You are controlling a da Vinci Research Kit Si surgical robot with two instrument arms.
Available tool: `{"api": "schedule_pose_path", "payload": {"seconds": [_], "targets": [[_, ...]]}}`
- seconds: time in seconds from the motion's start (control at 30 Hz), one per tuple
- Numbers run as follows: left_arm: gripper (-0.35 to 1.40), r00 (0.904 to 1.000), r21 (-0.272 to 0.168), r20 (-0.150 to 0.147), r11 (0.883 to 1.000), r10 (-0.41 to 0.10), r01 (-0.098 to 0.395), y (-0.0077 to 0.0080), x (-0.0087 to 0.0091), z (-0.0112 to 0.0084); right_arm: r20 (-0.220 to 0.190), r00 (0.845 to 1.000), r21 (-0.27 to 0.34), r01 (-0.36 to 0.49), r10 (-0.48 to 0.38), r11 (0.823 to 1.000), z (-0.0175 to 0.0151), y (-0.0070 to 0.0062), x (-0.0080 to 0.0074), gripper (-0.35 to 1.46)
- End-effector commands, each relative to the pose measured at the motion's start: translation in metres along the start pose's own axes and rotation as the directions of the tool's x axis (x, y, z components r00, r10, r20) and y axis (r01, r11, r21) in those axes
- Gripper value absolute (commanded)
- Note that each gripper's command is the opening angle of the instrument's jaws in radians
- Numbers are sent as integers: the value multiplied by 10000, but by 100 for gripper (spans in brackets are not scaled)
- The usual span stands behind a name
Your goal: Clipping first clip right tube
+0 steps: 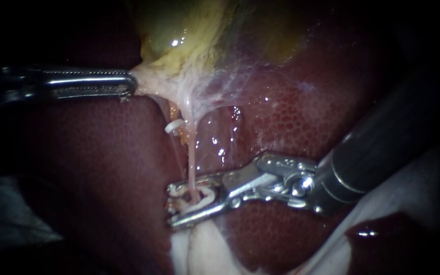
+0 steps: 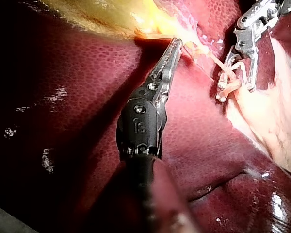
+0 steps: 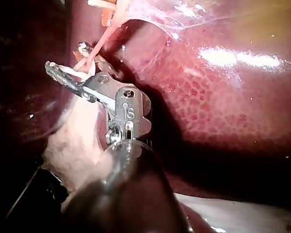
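Jaws of my right instrument stand a little apart, one on each side of a thin pink tube. Both press on an open white plastic clip seated between them, and the clip's two legs straddle the tube. This tube runs taut from the pale webbing above down to whitish fatty tissue under the jaws, across the dark red mottled liver.

Jaws of my left instrument, long and serrated, are pressed together on a fold of pale yellow-white tissue at the lower end of the yellow-green gallbladder. That fold is stretched toward the shaft.

A small white curved piece sits higher up, just beside the tube; what it is attached to is unclear.
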Motion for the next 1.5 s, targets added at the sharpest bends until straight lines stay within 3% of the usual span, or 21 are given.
{"api": "schedule_pose_path", "payload": {"seconds": [0.03,0.2,0.6,0.87,1.3,1.43,1.5], "targets": [[-35,10000,11,2,10000,-5,5,0,0,0,-57,10000,33,5,-5,10000,0,-1,1,49],[-35,10000,11,2,10000,-5,5,0,0,0,-208,9994,271,-265,271,9993,-1,-5,3,49],[-35,10000,8,3,10000,-4,4,0,0,0,-651,9952,930,-672,734,9934,-6,-33,20,46],[-35,10000,8,3,10000,-4,4,0,0,0,-611,9915,963,-1084,1146,9894,-7,-34,20,38],[-35,10000,7,3,10000,-5,5,0,0,0,-588,9861,1015,-1490,1554,9836,-10,-34,19,-5],[-35,10000,7,3,10000,-5,5,0,0,0,-574,9843,1025,-1605,1670,9817,-11,-33,18,-35],[-35,10000,7,3,10000,-5,5,0,0,0,-580,9822,1010,-1723,1787,9799,-12,-32,18,-35]]}}
